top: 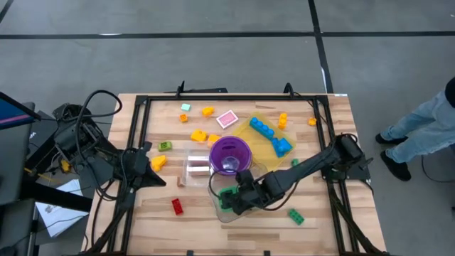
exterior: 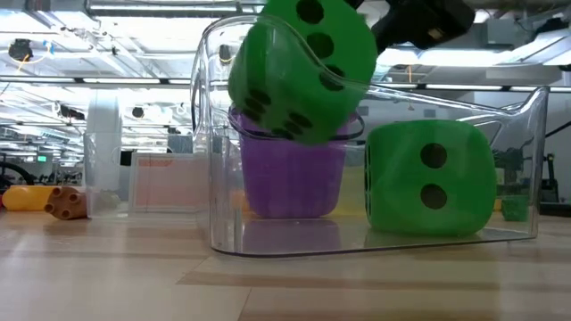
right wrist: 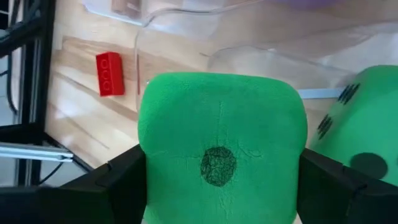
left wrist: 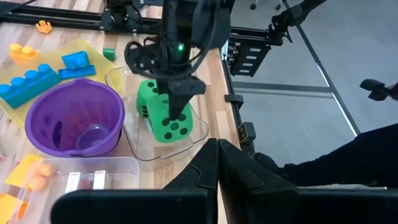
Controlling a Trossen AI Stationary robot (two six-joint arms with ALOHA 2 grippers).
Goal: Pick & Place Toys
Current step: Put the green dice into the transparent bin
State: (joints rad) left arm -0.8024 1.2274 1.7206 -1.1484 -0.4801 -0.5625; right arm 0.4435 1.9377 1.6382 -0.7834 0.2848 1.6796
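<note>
My right gripper (top: 231,199) reaches over the clear tub (exterior: 223,178) near the table's front middle and is shut on a green black-dotted die (exterior: 303,67). A second green die (exterior: 433,178) rests on the tub's floor beside it. Small toys lie scattered on the table: a red brick (top: 176,206), a green brick (top: 296,216), and yellow bits (top: 199,134). My left gripper (left wrist: 217,155) waits shut and raised over the table's left side (top: 142,167), touching nothing. My right gripper pinches the die between its two fingers (right wrist: 118,180), one on each of two opposite faces; the one-dot face (right wrist: 219,163) looks at the wrist camera. The fingers slant down from the table's right. The die hangs tilted at the tub's rim, clear of its floor.
The purple cup (top: 229,154) stands just behind the tub. A yellow tray (top: 259,146) holds blue bricks (top: 262,128). Another clear tub (top: 197,167) sits left of the cup. A person's legs (top: 419,131) stand beyond the table's right edge.
</note>
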